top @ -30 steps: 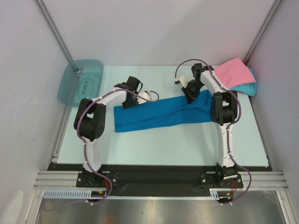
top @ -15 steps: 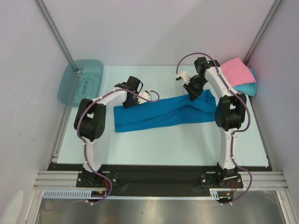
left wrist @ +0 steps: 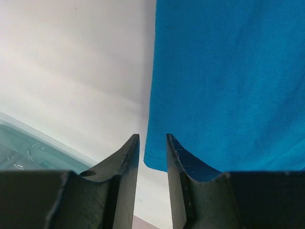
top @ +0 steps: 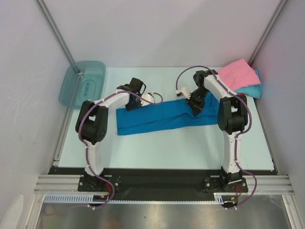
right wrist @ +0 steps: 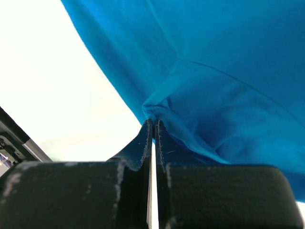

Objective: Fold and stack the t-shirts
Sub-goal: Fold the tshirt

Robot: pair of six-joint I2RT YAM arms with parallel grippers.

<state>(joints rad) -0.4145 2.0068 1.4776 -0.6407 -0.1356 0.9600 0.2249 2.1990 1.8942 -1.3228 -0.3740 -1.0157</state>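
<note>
Parted only a little, the jaws of the left gripper (left wrist: 152,138) leave a narrow slot between them, and blue cloth shows in that slot. A corner of the deep blue t-shirt (top: 157,119) lies just beyond the tip of the right-hand finger, and whether it touches cannot be told. Far left on the table (top: 167,148), a translucent teal bin (top: 83,83) sits at the far corner, well apart from the shirts. The left gripper hangs over the far edge of the blue shirt, left of the table's middle.

The deep blue t-shirt is folded into a long band running left to right across the middle of the table, its left end squared off and its right end drawn up.

Further right, the jaws of the right gripper (right wrist: 153,121) are pressed together on a bunched pinch of that same blue cloth, which creases and fans out from the fingertips.

At the far right corner, the pink t-shirt (top: 238,74) lies folded on top of the turquoise t-shirt (top: 252,89), whose edge shows below it on the near side.
</note>
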